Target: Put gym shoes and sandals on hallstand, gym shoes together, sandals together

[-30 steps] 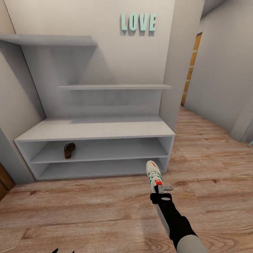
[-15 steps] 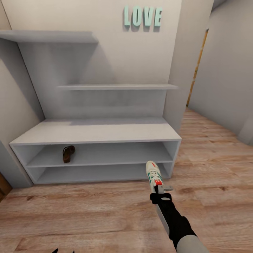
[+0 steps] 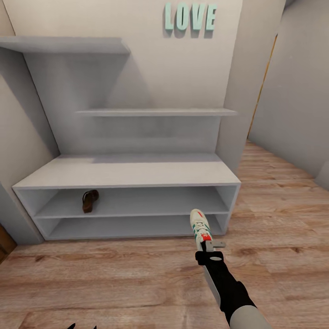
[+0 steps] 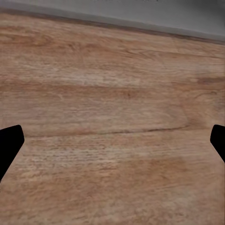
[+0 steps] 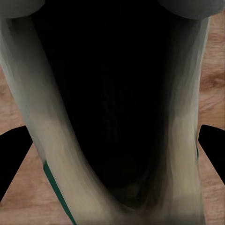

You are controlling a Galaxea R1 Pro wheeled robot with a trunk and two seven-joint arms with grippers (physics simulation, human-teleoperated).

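Note:
My right gripper [image 3: 206, 243] is shut on the heel of a white gym shoe [image 3: 199, 225] with green stripes and a red patch, held above the corridor floor [image 3: 114, 274] in front of the right end of the hallstand [image 3: 128, 171]. In the right wrist view the gym shoe's dark opening [image 5: 112, 103] is close up between the black fingertips [image 5: 11, 150]. One dark brown sandal [image 3: 89, 200] lies on the upper open shelf, toward the left. The left wrist view looks at bare floor planks [image 4: 112, 122] between the widely spread fingertips [image 4: 9, 143] of the left gripper [image 4: 112, 143].
Grey stepped wall shelves [image 3: 155, 112] rise above the bench, with teal "LOVE" letters [image 3: 189, 17] on the wall. A wall corner [image 3: 233, 91] stands right of the rack, and the corridor runs on to the right past it. A brown door edge [image 3: 5, 242] is at far left.
The camera has moved closer to the rack and slightly left, so the rack looks larger and wider. The right arm still holds the shoe in the same place in view.

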